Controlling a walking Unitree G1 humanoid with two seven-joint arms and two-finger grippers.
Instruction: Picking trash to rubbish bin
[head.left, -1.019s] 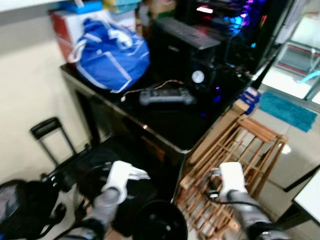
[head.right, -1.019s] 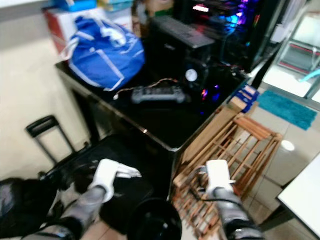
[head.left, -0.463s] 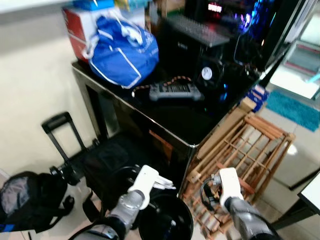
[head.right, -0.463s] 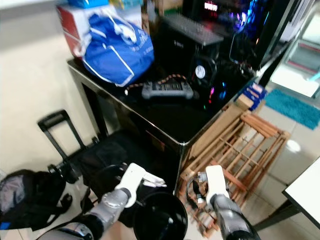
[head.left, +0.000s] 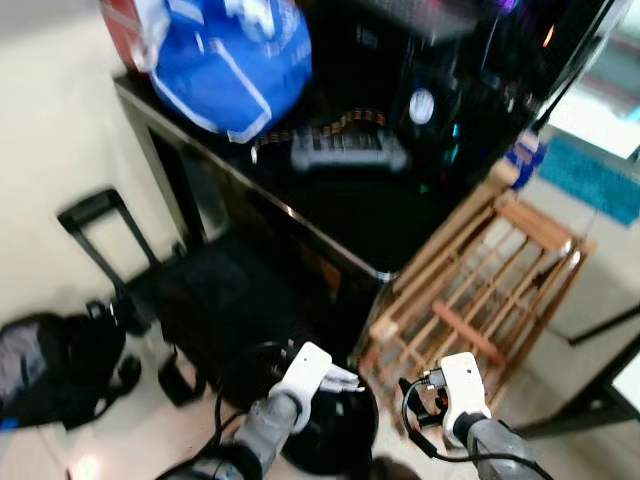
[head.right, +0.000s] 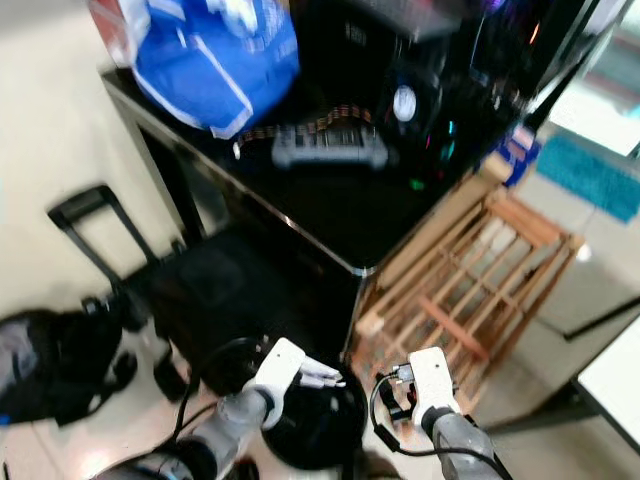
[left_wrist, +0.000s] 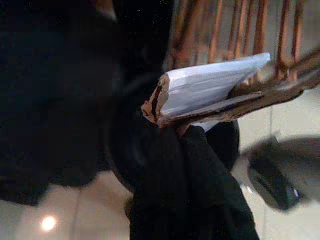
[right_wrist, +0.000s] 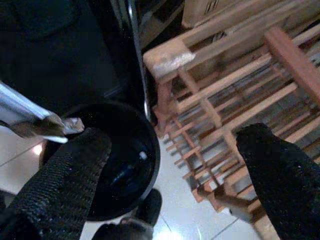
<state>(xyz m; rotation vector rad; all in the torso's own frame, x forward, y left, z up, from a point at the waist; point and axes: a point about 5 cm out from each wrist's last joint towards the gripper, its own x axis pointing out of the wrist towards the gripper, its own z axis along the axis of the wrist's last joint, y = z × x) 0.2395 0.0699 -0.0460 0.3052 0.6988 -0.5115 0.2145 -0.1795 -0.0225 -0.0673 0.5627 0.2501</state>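
Observation:
My left gripper (head.left: 333, 377) is shut on a flat, torn piece of white and brown cardboard trash (left_wrist: 210, 90), pinched between its black fingers (left_wrist: 185, 165). It holds the trash (head.right: 318, 376) above the far part of a round black rubbish bin (head.right: 310, 432) on the floor. In the right wrist view the bin's dark opening (right_wrist: 125, 160) lies below, with the trash's tip (right_wrist: 30, 122) over its edge. My right gripper (right_wrist: 175, 135) hangs open and holds nothing, just right of the bin beside a wooden rack (right_wrist: 225, 100).
A black table (head.left: 340, 235) stands just behind the bin, carrying a blue bag (head.left: 225, 60), a controller (head.left: 345, 150) and dark electronics. The wooden rack (head.left: 480, 290) leans at its right. A black suitcase (head.left: 220, 300) and a backpack (head.left: 50, 360) sit on the left floor.
My left gripper has carried the trash rightward, from beside the suitcase to over the bin. The camera has tipped down and shifted. The right gripper stays open by the rack.

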